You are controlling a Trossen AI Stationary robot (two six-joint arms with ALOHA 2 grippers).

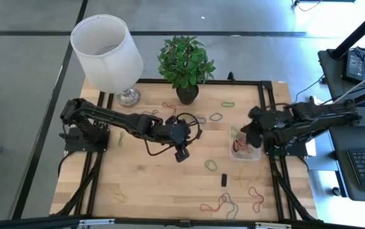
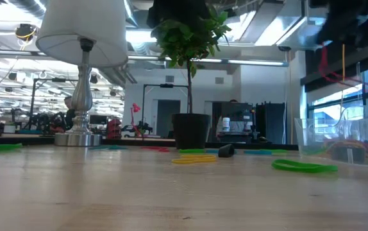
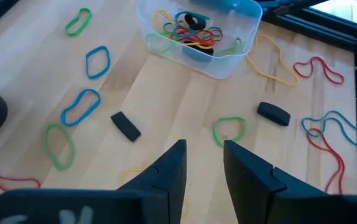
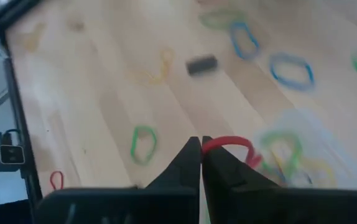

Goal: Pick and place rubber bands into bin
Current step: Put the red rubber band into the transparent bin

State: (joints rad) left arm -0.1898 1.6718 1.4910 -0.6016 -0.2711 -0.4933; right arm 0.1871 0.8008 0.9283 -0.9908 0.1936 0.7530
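The clear bin (image 1: 245,151) stands at the table's right side with several coloured rubber bands inside (image 3: 191,31). More rubber bands lie loose on the wood: a green one (image 3: 228,129), blue ones (image 3: 79,107) and red ones (image 1: 256,197). My right gripper (image 4: 201,148) hangs over the bin (image 2: 344,138), shut on a red rubber band (image 4: 228,144). My left gripper (image 3: 203,168) hovers open over the table's middle (image 1: 181,152) with nothing between its fingers. My right gripper pinches the red rubber band between its two fingertips at one end of the loop (image 4: 207,147). The fingers slant down from the table's right side. The band (image 2: 324,64) is lifted clear and hangs slack below the gripper above the bin.
A white-shaded lamp (image 1: 106,54) and a potted plant (image 1: 184,63) stand at the table's far edge. Small black blocks (image 3: 125,126) (image 3: 273,113) lie among the bands. The near left part of the table holds only a few bands.
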